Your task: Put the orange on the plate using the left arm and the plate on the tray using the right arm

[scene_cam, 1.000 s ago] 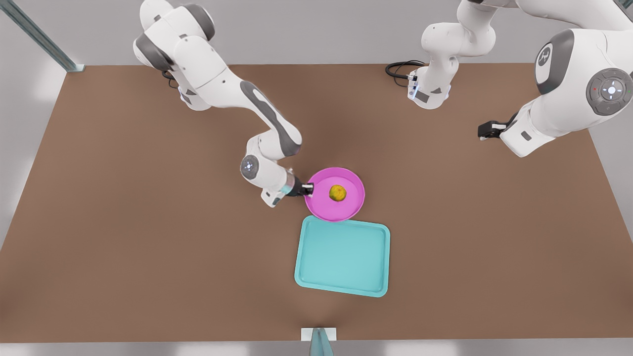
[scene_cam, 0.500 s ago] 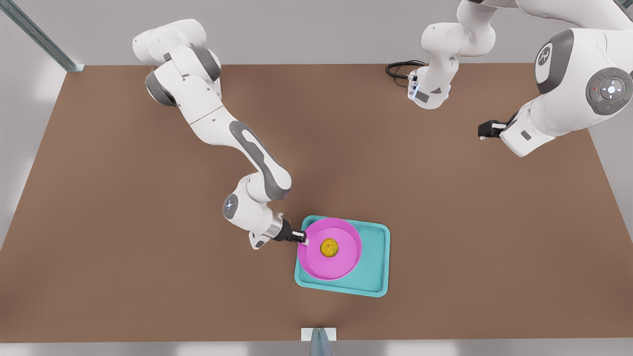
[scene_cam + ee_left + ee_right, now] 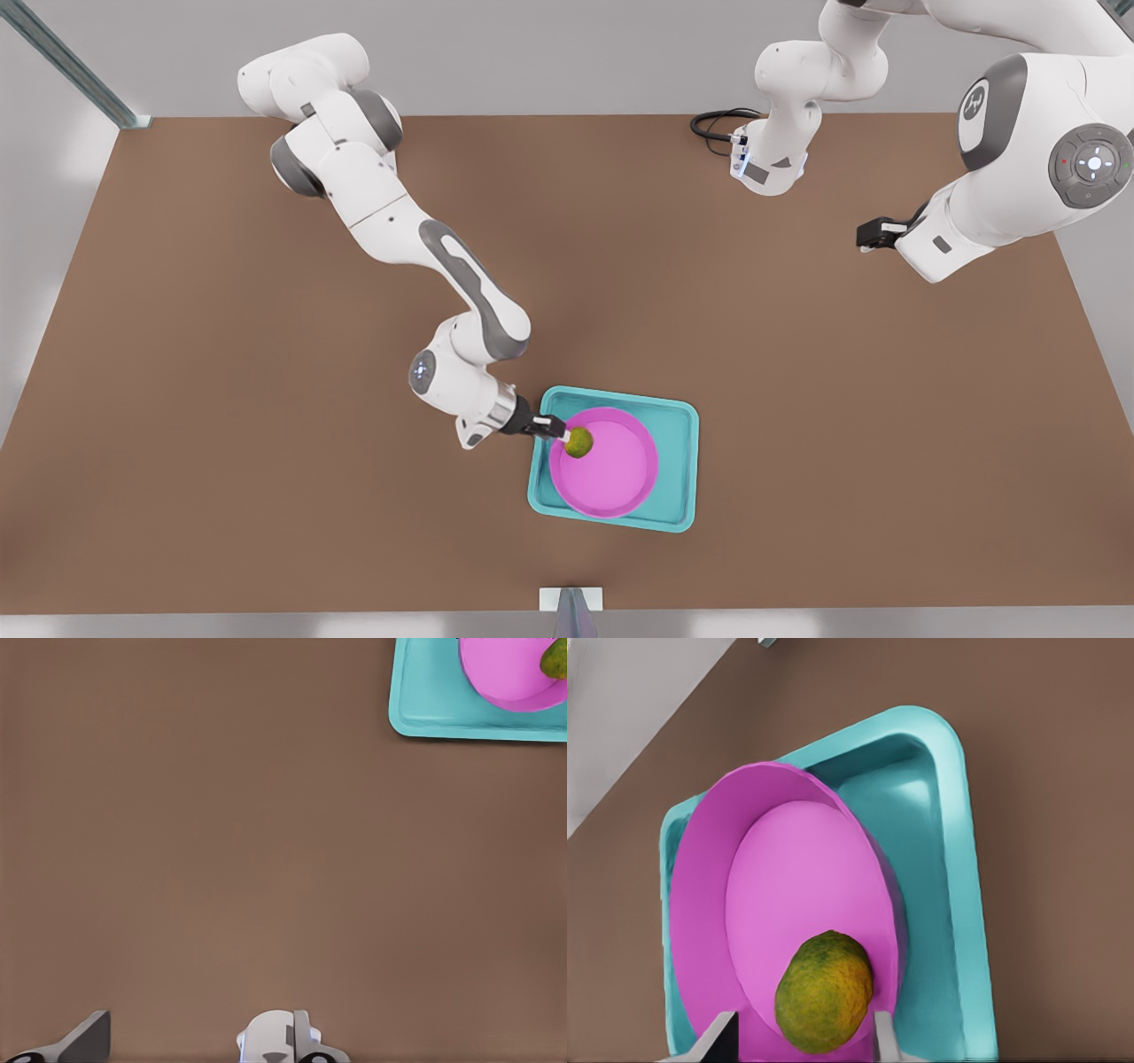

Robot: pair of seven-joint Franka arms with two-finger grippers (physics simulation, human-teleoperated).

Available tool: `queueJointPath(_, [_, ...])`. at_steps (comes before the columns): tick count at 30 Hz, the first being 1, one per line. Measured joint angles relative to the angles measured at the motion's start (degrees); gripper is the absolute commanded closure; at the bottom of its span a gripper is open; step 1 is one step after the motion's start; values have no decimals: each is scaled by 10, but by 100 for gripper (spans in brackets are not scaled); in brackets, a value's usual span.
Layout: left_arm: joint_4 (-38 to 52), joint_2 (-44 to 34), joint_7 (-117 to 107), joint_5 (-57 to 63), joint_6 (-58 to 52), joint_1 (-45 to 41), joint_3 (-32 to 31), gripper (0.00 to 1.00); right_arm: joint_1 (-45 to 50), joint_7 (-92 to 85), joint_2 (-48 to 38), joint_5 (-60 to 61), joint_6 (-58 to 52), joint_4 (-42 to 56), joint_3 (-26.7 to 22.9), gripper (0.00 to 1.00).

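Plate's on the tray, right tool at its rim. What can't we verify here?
Front view: right tool covers the plate rim beside the orange; contact unclear.
Right wrist view: its fingertips cut off by the picture edge; the orange hides the near rim.
Left wrist view: tray and plate cropped at the corner.
Left tool waits at the front view's right.

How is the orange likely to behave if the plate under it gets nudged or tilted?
The orange is round and sits loose near the rim of the plate, by the right gripper, so it would probably roll. The raised rim may catch it. The plate lies on the tray, so a spill likely stays contained. The left gripper waits far off.
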Motion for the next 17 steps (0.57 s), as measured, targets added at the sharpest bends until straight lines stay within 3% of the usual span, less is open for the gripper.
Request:
queueJointPath(2, [1,1,0,0,0,0,0,0,2,3,-40,3,-3,-35,1,0])
queueJointPath(4, [0,1,0,0,0,0,0,0,-27,7,-140,1,-39,-144,-2,0])
queueJointPath(8, [1,1,0,0,1,0,0,0,-198,1,-323,-146,-301,-165,-46,0])
queueJointPath(11, [1,0,0,-1,0,1,-2,0,-225,-20,-455,-313,-441,-150,-47,0])
queueJointPath(17, [0,0,0,0,0,0,-3,0,-216,-58,-507,-435,-588,-152,-39,0])
